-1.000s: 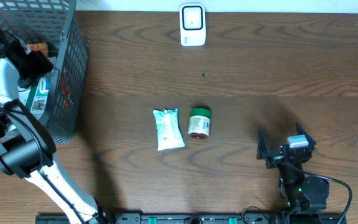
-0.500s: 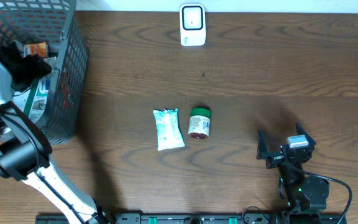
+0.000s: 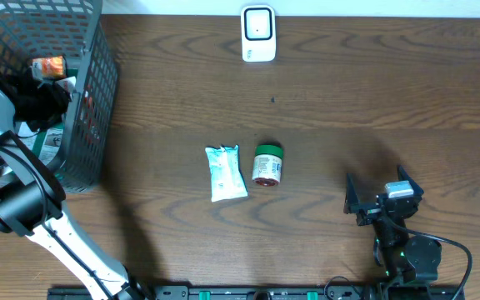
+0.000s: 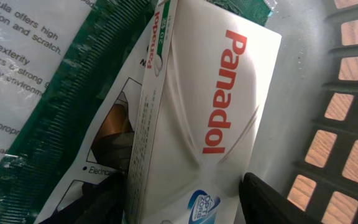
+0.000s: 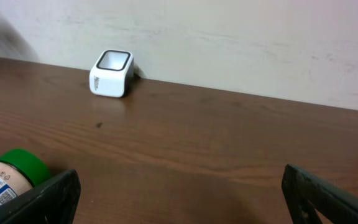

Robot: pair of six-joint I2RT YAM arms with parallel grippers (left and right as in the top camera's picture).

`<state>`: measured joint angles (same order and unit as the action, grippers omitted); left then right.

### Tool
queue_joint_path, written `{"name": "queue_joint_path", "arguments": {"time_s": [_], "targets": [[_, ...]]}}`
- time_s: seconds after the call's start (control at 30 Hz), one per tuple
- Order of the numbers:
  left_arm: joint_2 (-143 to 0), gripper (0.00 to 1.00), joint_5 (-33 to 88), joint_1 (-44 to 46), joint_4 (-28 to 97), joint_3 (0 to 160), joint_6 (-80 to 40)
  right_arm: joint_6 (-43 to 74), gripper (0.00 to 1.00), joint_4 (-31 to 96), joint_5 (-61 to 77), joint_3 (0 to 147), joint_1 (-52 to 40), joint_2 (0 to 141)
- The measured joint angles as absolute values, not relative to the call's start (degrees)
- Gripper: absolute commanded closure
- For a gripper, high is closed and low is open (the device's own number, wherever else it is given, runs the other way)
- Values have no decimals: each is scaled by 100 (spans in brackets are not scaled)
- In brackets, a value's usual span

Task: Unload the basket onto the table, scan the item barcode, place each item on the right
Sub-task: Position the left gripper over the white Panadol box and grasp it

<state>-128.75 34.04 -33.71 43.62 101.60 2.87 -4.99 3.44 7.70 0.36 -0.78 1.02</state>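
Your left gripper (image 4: 182,186) is down inside the basket (image 3: 98,100) at the table's (image 3: 348,100) far left corner. Its two fingers (image 4: 101,199) straddle the Panadol box (image 4: 210,106), one along each long side and seemingly against it. You cannot tell from the wrist view whether they are pressing on it or only flanking it. The box lies on its side, partly over a green and white pack (image 4: 61,124), close to the mesh wall.

Your right gripper (image 3: 382,196) sits low over the table near the front right with its jaws spread wide and nothing between them. It faces the scanner (image 3: 257,33), which stands upright at the far edge, well away from both arms.

In the middle of the table you have a white pouch (image 3: 226,172) and, just to its right, a green-lidded jar (image 3: 267,164) on its side. They lie close together, and neither gripper touches them.
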Motion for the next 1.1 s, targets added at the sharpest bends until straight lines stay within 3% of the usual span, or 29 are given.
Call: {"name": "queue_joint_path", "arguments": {"time_s": [0.67,0.73,0.8,1.1], "targets": [[-12967,33,3465,-3319,3787,10167,222,-499,1,344,770,36,-78,102],[-12964,42,3371,-3269,3787,10167,244,-499,1,344,770,36,-78,102],[-12964,62,3275,-3221,3741,10167,276,-499,1,344,770,36,-78,102],[-13013,70,4062,-3070,3662,10125,281,-499,1,344,770,36,-78,102]]}}
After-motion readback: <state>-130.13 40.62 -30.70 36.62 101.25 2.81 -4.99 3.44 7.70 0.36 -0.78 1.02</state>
